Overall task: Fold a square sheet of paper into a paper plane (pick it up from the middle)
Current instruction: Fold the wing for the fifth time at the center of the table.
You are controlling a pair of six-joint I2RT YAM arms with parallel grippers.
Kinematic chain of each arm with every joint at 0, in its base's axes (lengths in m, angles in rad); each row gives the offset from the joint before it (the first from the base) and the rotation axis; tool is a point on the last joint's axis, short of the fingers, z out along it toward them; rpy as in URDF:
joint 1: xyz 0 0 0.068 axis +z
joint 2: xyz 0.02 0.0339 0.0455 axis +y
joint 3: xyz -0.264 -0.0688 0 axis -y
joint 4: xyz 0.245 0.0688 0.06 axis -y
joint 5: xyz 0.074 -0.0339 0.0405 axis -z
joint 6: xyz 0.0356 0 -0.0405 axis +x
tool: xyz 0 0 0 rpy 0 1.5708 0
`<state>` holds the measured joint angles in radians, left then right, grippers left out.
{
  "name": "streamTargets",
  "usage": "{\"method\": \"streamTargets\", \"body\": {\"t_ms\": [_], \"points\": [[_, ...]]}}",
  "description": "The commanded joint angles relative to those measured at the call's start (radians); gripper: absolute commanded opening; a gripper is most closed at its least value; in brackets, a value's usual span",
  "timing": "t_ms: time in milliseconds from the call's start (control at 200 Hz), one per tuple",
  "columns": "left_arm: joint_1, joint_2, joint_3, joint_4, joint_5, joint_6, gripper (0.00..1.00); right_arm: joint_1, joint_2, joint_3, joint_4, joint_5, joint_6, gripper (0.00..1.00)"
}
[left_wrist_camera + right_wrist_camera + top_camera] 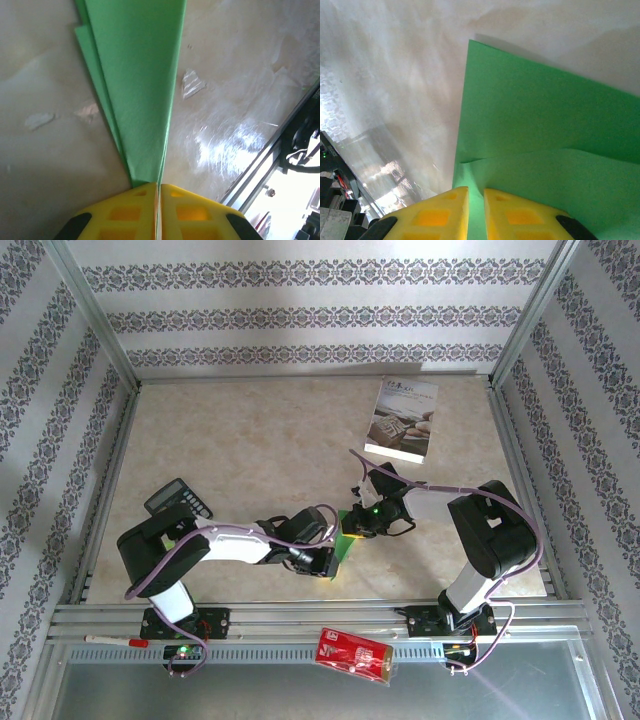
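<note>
In the top view the green paper [344, 548] lies low on the table [250, 440], towards its 6 o'clock edge, squeezed between the two tools: the left gripper [322, 562] sits at its 7 o'clock side and the right gripper [362, 523] at its 1 o'clock side, both touching it

In the left wrist view the left gripper [158, 187] has its yellow fingers [125, 215] pressed together, clamped on the paper's narrow end. From there the green paper [140, 90] runs out towards 12 o'clock, widening as it goes. It is a folded wedge, with a sharp straight edge on its 3 o'clock side and stepped layers showing along its 9 o'clock side

In the right wrist view the right gripper [476, 192] has its fingers [515, 215] nearly together, with a thin slit between them and green showing in it. I cannot tell whether they pinch the sheet or merely lie over it. Here the green paper [535, 130] spreads broad and flat towards 1 o'clock, plain and unmarked, with one folded flap overlapping another just above the fingertips
</note>
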<state>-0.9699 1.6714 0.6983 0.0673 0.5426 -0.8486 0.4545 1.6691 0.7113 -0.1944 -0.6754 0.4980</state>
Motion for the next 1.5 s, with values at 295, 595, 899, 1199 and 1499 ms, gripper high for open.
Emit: {"method": "streamTargets", "body": {"t_ms": [295, 595, 899, 1199, 1499], "points": [[0.013, -0.091, 0.004, -0.084, 0.114, -0.001, 0.09, -0.007, 0.034, -0.024, -0.056, 0.106, -0.01, 0.2], [0.083, -0.056, 0.046, 0.001, 0.08, -0.036, 0.08, -0.007, 0.038, -0.016, -0.052, 0.103, -0.011, 0.2], [0.081, 0.029, 0.071, 0.017, 0.115, -0.019, 0.08, -0.007, 0.041, -0.013, -0.052, 0.102, -0.011, 0.2], [0.081, 0.081, 0.032, 0.009, 0.094, -0.011, 0.07, -0.007, 0.034, -0.005, -0.057, 0.098, -0.011, 0.2], [0.08, 0.087, 0.002, -0.082, 0.005, 0.006, 0.04, -0.02, -0.035, 0.039, -0.069, 0.013, 0.012, 0.22]]}}
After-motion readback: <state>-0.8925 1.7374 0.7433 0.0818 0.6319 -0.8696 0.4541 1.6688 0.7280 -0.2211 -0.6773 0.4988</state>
